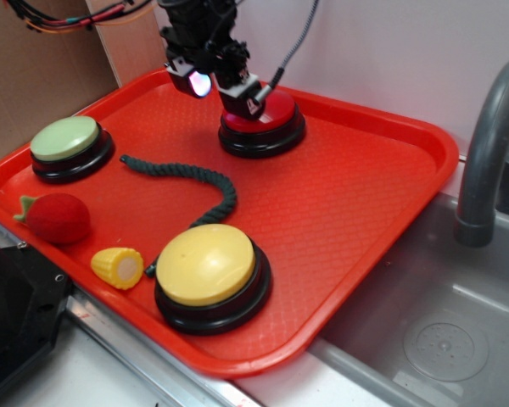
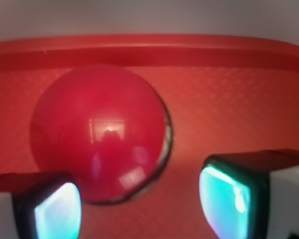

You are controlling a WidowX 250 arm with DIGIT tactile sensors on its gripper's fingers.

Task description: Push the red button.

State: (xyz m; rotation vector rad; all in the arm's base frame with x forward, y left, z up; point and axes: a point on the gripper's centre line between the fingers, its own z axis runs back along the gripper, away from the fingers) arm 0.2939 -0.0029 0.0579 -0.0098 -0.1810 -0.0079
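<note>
The red button [image 1: 271, 114] sits at the far side of the red tray [image 1: 365, 195], a glossy dome on a black round base, close to the back rim. The gripper [image 1: 237, 91] is off to one side of it, one finger [image 1: 248, 102] low on the dome's left part; from the outside view it looks to be touching or nearly so, though I cannot tell whether the dome is pressed down. In the wrist view the red button [image 2: 97, 132] fills the left middle, with the two fingertips [image 2: 229, 199] wide apart at the bottom corners, so the gripper is open and holds nothing. I judge the approach not yet done and the press itself yet to be made; a move over the dome and then a short push straight down is what remains.

The tray has a fine diamond texture and lies on a pale table [image 1: 85, 373] beside a grey sink [image 1: 441, 331] with a curved faucet [image 1: 492, 144]. Also on the tray: a green button [image 1: 66, 140] at the left, a larger yellow button [image 1: 208, 267] at the near edge, a dark green rope [image 1: 199, 182] winding between them, a red strawberry toy [image 1: 58, 218] and a small corn piece [image 1: 119, 267]. Behind is a pale wall, with brown cardboard at the left
</note>
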